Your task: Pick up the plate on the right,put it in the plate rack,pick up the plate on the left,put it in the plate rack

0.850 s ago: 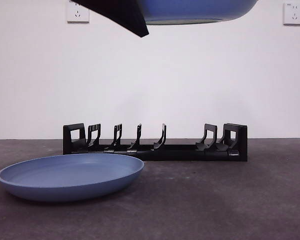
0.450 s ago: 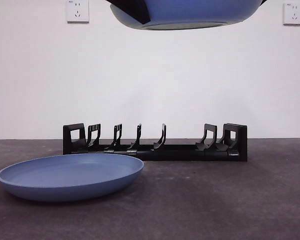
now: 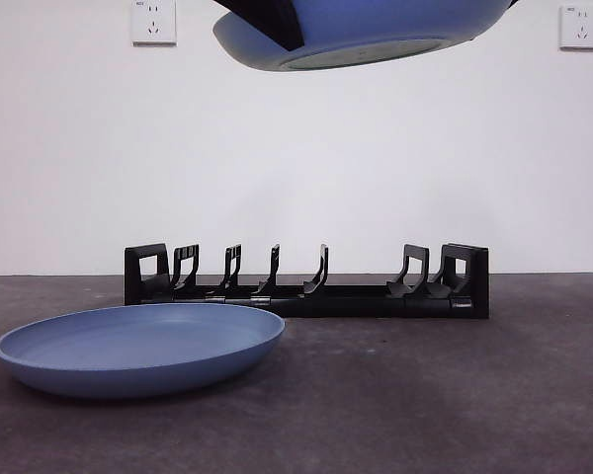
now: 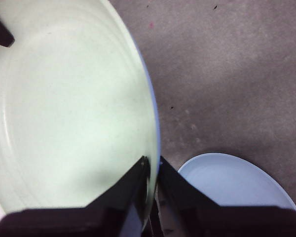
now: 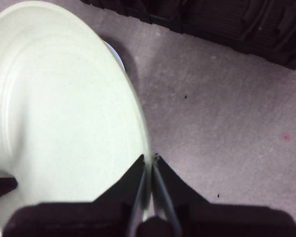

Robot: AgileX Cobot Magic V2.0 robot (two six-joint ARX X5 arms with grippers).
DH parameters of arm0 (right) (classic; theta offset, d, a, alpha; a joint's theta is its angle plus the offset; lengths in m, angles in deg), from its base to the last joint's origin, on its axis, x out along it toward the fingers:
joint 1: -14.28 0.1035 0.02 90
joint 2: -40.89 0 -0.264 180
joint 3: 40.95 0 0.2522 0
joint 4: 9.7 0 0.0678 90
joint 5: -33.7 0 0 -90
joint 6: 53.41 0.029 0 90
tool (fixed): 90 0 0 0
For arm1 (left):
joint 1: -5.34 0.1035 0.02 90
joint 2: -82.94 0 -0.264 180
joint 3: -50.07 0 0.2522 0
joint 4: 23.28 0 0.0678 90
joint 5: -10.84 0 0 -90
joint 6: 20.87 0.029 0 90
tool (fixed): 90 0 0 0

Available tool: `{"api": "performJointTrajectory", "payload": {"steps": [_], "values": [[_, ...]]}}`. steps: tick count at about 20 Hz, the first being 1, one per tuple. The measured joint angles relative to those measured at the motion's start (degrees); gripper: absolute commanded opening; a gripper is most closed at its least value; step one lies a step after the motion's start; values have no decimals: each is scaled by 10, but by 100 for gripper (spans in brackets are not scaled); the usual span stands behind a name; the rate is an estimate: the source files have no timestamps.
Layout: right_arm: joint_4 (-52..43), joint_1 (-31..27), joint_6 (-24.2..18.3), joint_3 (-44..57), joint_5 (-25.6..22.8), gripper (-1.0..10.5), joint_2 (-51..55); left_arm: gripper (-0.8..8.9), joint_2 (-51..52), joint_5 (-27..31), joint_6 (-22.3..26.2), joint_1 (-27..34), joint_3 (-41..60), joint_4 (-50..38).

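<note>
A: How is the raised plate (image 3: 376,30) held?

B: It is held high in the air, above the plate rack (image 3: 306,283), by both arms at once. In the left wrist view the left gripper (image 4: 153,167) is pinched on the rim of the plate (image 4: 69,108), with one jaw on each face. The same pinch is made by the right gripper (image 5: 151,163) on the opposite rim (image 5: 64,113). In each wrist view a black tip of the other gripper is seen at the far edge of the plate.

A: What is shown in the front view?

B: Only the blue underside of the plate is seen there, tilted, with its left side lower, and a dark gripper part (image 3: 267,18) at its upper left. Which arm this is cannot be told from that view.

A: And the second plate (image 3: 138,348)?

B: It lies flat on the bench (image 3: 455,395), near and to the left, in front of the left end of the rack. It is seen also in the left wrist view (image 4: 237,182). The rack (image 5: 227,24) is seen in the right wrist view.
</note>
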Motion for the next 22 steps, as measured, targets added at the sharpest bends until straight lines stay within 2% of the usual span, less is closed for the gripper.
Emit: {"api": "performJointTrajectory", "payload": {"steps": [1, 6, 8, 13, 16, 19, 22], "values": [[-2, 0, 0, 0, 0, 59, 0, -9, 0, 0, -2, 0, 0, 0], [-17, 0, 0, -10, 6, 486, 0, -9, 0, -9, -36, 2, 0, 0], [-24, 0, 0, -26, 6, 575, 0, -9, 2, -21, -55, 5, 0, 3], [-29, 0, 0, -95, -10, 572, 0, -9, 6, -41, -87, 14, 0, 3], [-30, 0, 4, -170, -62, 567, 0, -9, 7, -88, -127, 37, 0, 1], [-29, 0, 11, -228, -143, 567, 17, -9, 13, -148, -204, 99, 0, -49], [-19, 0, 11, -235, -157, 567, 57, -9, 33, -255, -330, 213, 0, -142]]}}
